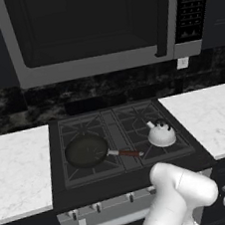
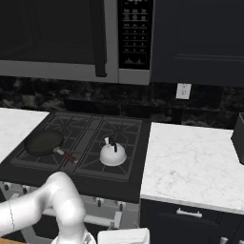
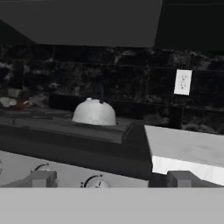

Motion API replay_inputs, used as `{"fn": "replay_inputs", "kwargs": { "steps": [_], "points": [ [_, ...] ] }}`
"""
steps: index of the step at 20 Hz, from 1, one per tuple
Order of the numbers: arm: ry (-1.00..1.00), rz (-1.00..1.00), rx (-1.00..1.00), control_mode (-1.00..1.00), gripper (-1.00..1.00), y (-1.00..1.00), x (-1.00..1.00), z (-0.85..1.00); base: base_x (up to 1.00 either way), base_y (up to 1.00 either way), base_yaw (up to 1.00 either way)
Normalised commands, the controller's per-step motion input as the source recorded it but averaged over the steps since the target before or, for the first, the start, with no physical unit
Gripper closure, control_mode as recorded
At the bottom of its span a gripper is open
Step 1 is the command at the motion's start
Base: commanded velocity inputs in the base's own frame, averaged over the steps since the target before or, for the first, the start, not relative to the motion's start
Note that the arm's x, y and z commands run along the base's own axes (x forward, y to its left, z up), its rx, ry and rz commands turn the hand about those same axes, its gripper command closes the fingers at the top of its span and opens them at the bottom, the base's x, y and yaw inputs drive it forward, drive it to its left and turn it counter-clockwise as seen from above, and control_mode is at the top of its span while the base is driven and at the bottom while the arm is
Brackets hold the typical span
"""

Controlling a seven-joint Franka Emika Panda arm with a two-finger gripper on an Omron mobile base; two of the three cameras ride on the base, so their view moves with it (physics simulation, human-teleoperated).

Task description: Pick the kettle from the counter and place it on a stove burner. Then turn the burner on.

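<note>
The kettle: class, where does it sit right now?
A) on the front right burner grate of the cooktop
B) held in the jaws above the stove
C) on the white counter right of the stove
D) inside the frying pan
A: the kettle stands on the front right stove burner, beside the frying pan and apart from the counter.

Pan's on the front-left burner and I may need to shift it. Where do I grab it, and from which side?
Grip the reddish-brown handle of the frying pan, probably from above with the fingers across it. It sticks out from the pan, raised above the grate, pointing right toward the kettle; it is slim and straight, while the round rim is wide. Stay near the handle's middle, clear of the kettle.
</note>
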Motion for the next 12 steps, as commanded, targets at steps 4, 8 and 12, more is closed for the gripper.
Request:
{"fn": "replay_inputs", "kwargs": {
  "steps": [4,8,12],
  "points": [
    [-0.08,-0.12,0.20,-1.00,-1.00,0.38,0.24,-0.15,0.00,0.00,0.00],
    [-0.08,-0.17,0.25,-1.00,-1.00,0.20,0.26,-0.16,0.00,0.00,0.00],
    [-0.11,-0.12,0.23,-1.00,-1.00,0.00,0.22,-0.02,0.00,0.00,0.00]
  ]
}}
